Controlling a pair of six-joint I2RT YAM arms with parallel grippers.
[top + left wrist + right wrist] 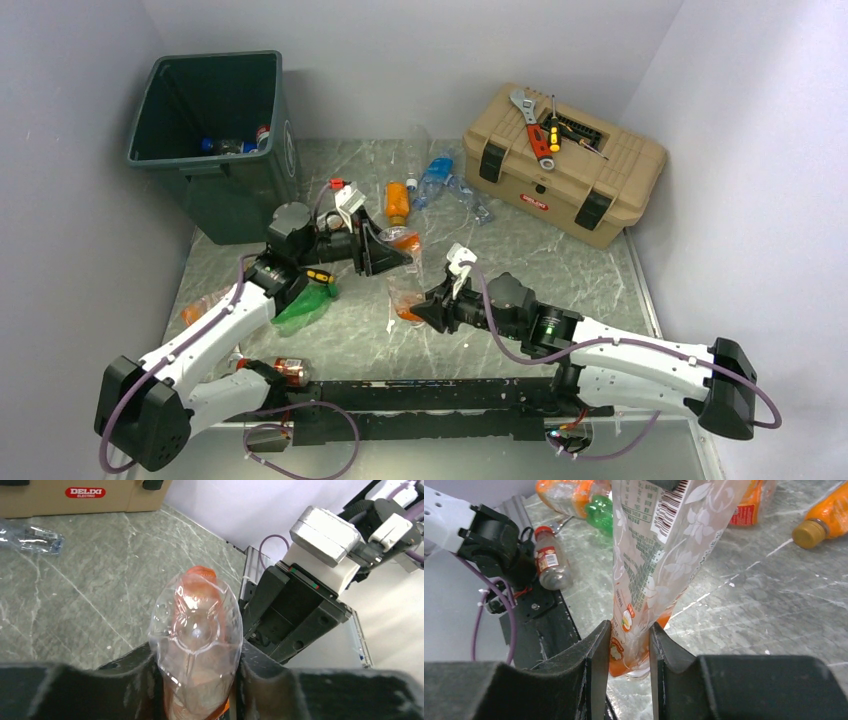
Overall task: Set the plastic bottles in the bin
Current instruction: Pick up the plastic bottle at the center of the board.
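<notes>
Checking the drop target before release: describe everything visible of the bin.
The bin is a tall rectangular container of dark green-grey plastic with a thick rim around its open top. It stands upright at the far left corner of the table, near the left wall. A pale mark shows on its right side. A few bottles lie at its bottom, blue and red parts showing. The left arm is close to its near right corner; contact cannot be told.

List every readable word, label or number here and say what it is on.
"DELIXI", red badge on the tan toolbox; the smaller line beneath looks like "ELECTRIC".
Fine print and barcode on the floral-label bottle in the right hand: too small to read.
Red label on the small bottle: blurred.
</notes>
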